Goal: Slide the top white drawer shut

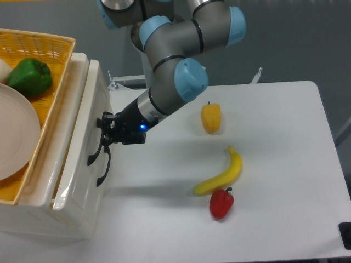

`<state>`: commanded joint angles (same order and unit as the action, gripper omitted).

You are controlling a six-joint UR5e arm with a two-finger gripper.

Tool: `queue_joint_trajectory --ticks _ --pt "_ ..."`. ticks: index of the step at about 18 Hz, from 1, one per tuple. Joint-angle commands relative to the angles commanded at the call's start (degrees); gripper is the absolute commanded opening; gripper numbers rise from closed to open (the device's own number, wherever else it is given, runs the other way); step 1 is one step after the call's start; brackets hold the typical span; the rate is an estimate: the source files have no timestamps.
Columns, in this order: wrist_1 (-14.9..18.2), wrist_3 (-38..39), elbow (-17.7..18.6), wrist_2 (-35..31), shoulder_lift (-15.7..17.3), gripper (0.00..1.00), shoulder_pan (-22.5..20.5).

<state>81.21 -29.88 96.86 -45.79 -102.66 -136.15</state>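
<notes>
The top white drawer (82,137) sits nearly flush in the cabinet at the desk's (274,137) left edge, under the yellow basket (52,66). The claw (105,133) presses against the drawer's black handle (94,153); whether its fingers are parted or closed cannot be told. Right of the drawer lie a yellow pepper (211,118), banana (222,175) and red pepper (221,203).

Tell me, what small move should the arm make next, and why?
Probably one more short push toward the cabinet. The gripper is at the handle of the top drawer, whose front looks nearly flush, with only a narrow gap left.
</notes>
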Motion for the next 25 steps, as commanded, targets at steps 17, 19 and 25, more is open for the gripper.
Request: queue_joint_trajectory --ticks 17,19,25 --pt "0.09 0.0 -0.26 -0.09 -0.18 0.0 0.27" --pt "0.09 0.09 -0.53 0.0 0.0 0.0 0.36" --pt "0.0 2.1 -0.79 0.0 0.18 0.0 1.76"
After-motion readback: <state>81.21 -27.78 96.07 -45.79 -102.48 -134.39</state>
